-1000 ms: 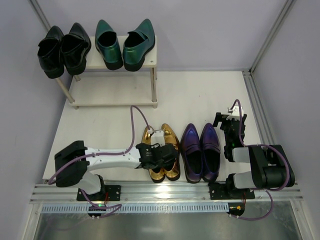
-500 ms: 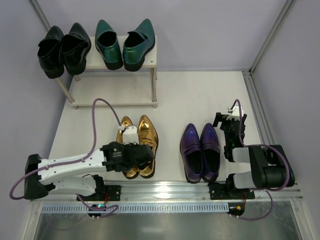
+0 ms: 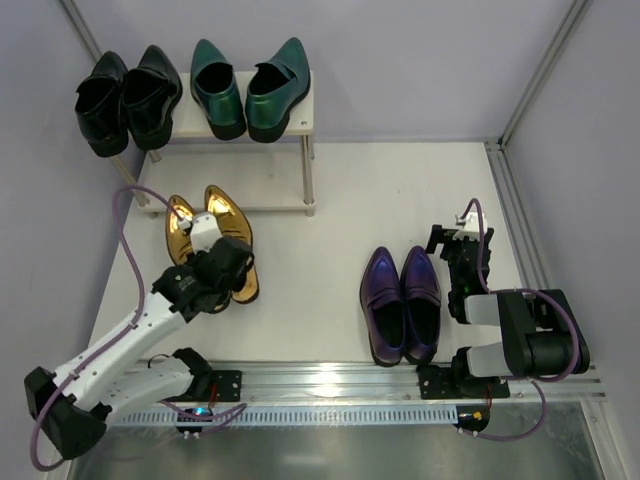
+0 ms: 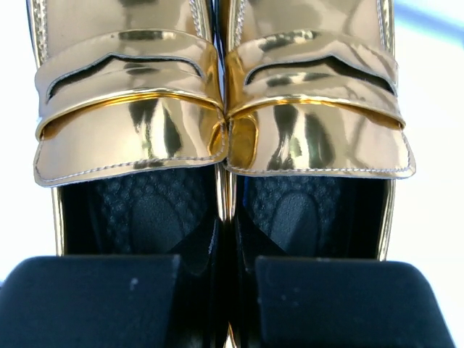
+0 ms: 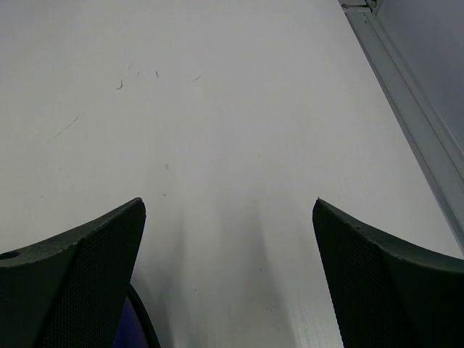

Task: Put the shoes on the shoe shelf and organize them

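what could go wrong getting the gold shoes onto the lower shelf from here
1. The left gripper seems to pinch only the adjoining inner walls of the gold shoes, so one shoe could slip free.
2. Their toes sit close to the front edge of the shoe shelf lower board and may catch on it.

Small two-tier shelf, pale wood-grain boards, thin metal legs (image 3: 240, 182): far-left corner of table. Top board holds glossy black pointed loafers pair (image 3: 128, 100), overhanging its left end, and metallic green pointed loafers pair (image 3: 248, 88) just right, toes to far edge. Metallic gold pointed loafers pair (image 3: 210, 240): left side, pressed side by side, toes at lower board's front, inner walls pinched by left gripper (image 3: 225, 265). Metallic purple pointed loafers pair (image 3: 402, 303): near edge, right of centre, flat, toes away.
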